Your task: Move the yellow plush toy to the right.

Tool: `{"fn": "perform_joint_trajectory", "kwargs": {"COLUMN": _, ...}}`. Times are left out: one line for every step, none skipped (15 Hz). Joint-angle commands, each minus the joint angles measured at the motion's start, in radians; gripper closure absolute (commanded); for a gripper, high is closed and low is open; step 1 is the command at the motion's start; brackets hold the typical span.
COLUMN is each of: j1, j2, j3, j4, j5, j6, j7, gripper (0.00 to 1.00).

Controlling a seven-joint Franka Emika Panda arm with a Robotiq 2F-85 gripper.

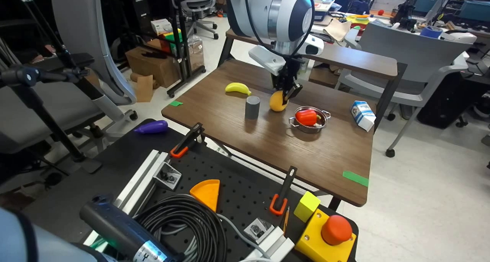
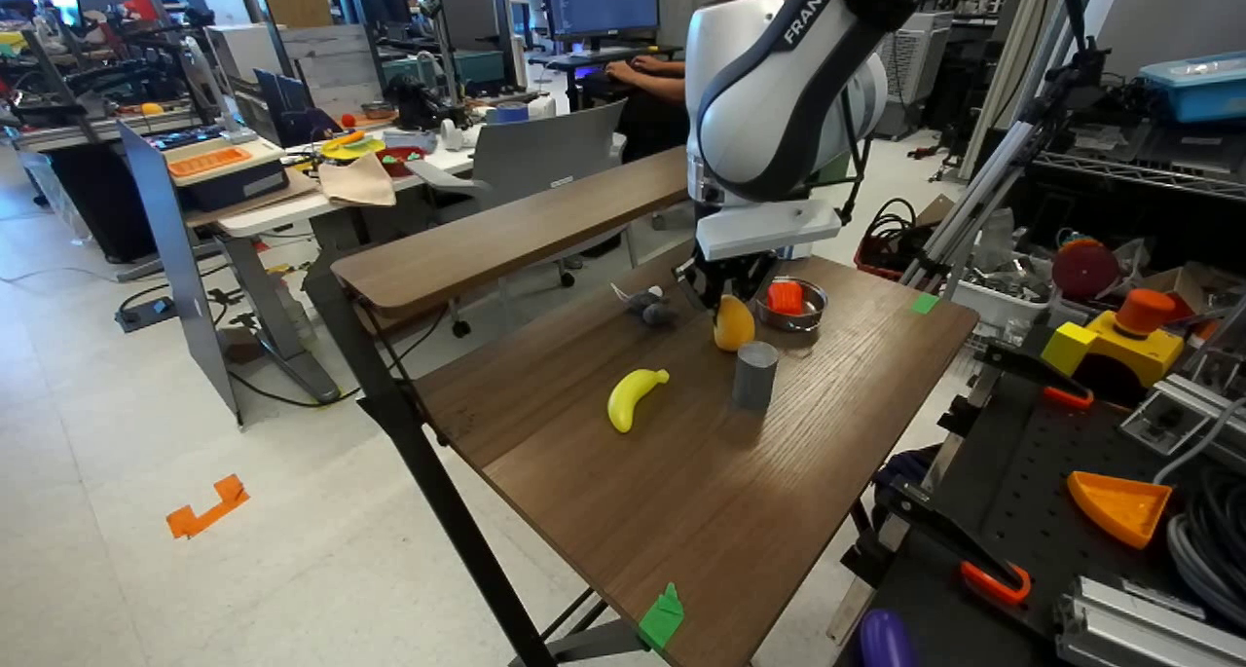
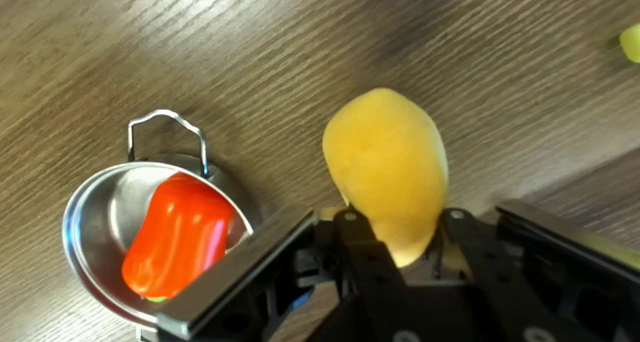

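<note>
The yellow plush toy (image 1: 277,101) is round and orange-yellow, standing with its narrow end up; it also shows in an exterior view (image 2: 734,324). In the wrist view the toy (image 3: 387,152) has its narrow end between the fingers of my gripper (image 3: 397,222). Both fingers touch its sides, so the gripper is shut on it. The gripper points down over the table in both exterior views (image 1: 286,95) (image 2: 725,295). I cannot tell whether the toy's underside touches the table.
A metal pot (image 1: 311,129) holding a red pepper (image 1: 306,117) stands close beside the toy. A grey cup (image 1: 252,107) and a banana (image 1: 237,88) are on its other side. A blue-white carton (image 1: 363,115) lies near the table's edge. A grey toy (image 2: 650,306) sits behind. A raised shelf (image 2: 526,229) runs along the table.
</note>
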Motion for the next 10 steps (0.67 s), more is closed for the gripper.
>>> {"fn": "perform_joint_trajectory", "kwargs": {"j1": -0.031, "j2": 0.036, "j3": 0.028, "j4": 0.073, "j5": 0.03, "j6": -0.075, "j7": -0.019, "gripper": 0.95}}
{"fn": "perform_joint_trajectory", "kwargs": {"j1": -0.031, "j2": 0.037, "j3": 0.028, "j4": 0.079, "j5": 0.03, "j6": -0.086, "j7": -0.015, "gripper": 0.95}}
{"fn": "perform_joint_trajectory", "kwargs": {"j1": -0.043, "j2": 0.035, "j3": 0.041, "j4": 0.082, "j5": 0.041, "j6": -0.092, "j7": -0.026, "gripper": 0.55}}
{"fn": "perform_joint_trajectory", "kwargs": {"j1": -0.044, "j2": 0.034, "j3": 0.041, "j4": 0.084, "j5": 0.043, "j6": -0.099, "j7": -0.024, "gripper": 0.53}}
{"fn": "perform_joint_trajectory", "kwargs": {"j1": -0.043, "j2": 0.03, "j3": 0.042, "j4": 0.084, "j5": 0.041, "j6": -0.105, "j7": -0.023, "gripper": 0.46}}
{"fn": "perform_joint_trajectory", "kwargs": {"j1": -0.044, "j2": 0.025, "j3": 0.043, "j4": 0.079, "j5": 0.041, "j6": -0.101, "j7": -0.023, "gripper": 0.4}}
{"fn": "perform_joint_trajectory", "kwargs": {"j1": -0.042, "j2": 0.017, "j3": 0.043, "j4": 0.068, "j5": 0.039, "j6": -0.093, "j7": -0.024, "gripper": 0.34}}
{"fn": "perform_joint_trajectory", "kwargs": {"j1": -0.041, "j2": 0.011, "j3": 0.044, "j4": 0.061, "j5": 0.038, "j6": -0.087, "j7": -0.024, "gripper": 0.25}}
{"fn": "perform_joint_trajectory", "kwargs": {"j1": -0.037, "j2": -0.001, "j3": 0.043, "j4": 0.046, "j5": 0.034, "j6": -0.076, "j7": -0.025, "gripper": 0.19}}
{"fn": "perform_joint_trajectory", "kwargs": {"j1": -0.034, "j2": -0.008, "j3": 0.042, "j4": 0.037, "j5": 0.032, "j6": -0.068, "j7": -0.023, "gripper": 0.11}}
